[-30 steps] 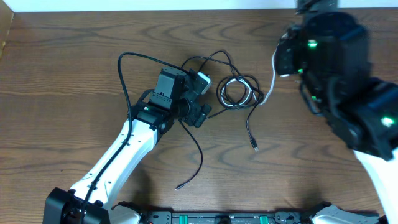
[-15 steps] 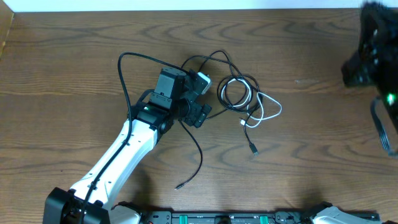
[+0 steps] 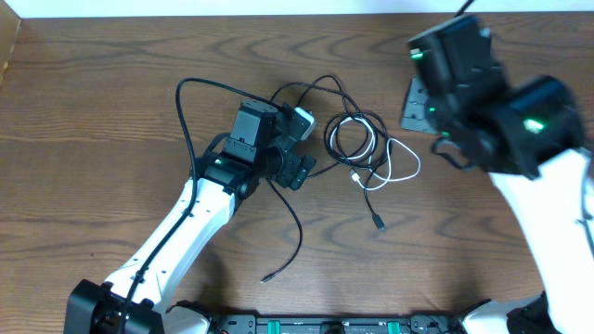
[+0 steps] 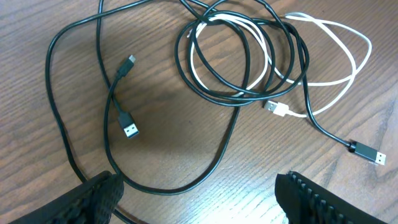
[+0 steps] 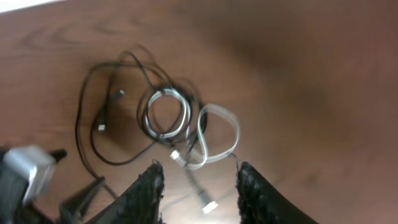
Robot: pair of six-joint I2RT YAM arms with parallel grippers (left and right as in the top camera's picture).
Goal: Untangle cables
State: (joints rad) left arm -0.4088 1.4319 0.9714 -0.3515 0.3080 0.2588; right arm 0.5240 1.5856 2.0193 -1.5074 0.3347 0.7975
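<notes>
The cables lie mid-table [image 3: 111, 56], gathered around a black coil [image 3: 355, 139] of several turns that rests flat on the wood. The left claw [image 4: 199, 183] hovers just left of the coil. It is released, its fingers spread wide with nothing between them. Seen from above, it covers part of a loose black loop [image 4: 59, 124] that sprawls left of the coil. Two small plug ends [image 4: 129, 129] lie inside that loop, one beyond the other, clear of the coil.

The white cable [image 3: 406, 165] is wound in with some of the coil's turns. From there it swings out in an open loop to the coil's right and doubles back, and its white plug [image 4: 275, 109] rests at the coil's lower right edge. A black lead [image 3: 373, 199] leaves the coil on that same side and crosses the white cable. Its long axis runs toward the near table edge. A thin black strand [image 3: 295, 232] trails from under the left claw, lower left of the coil, curving toward the same edge.

The right claw [image 5: 199, 171] is raised off the table, up and to the right of the coil. Its fingers are apart and grip nothing. The right arm [image 3: 520, 130] is blurred from above.
</notes>
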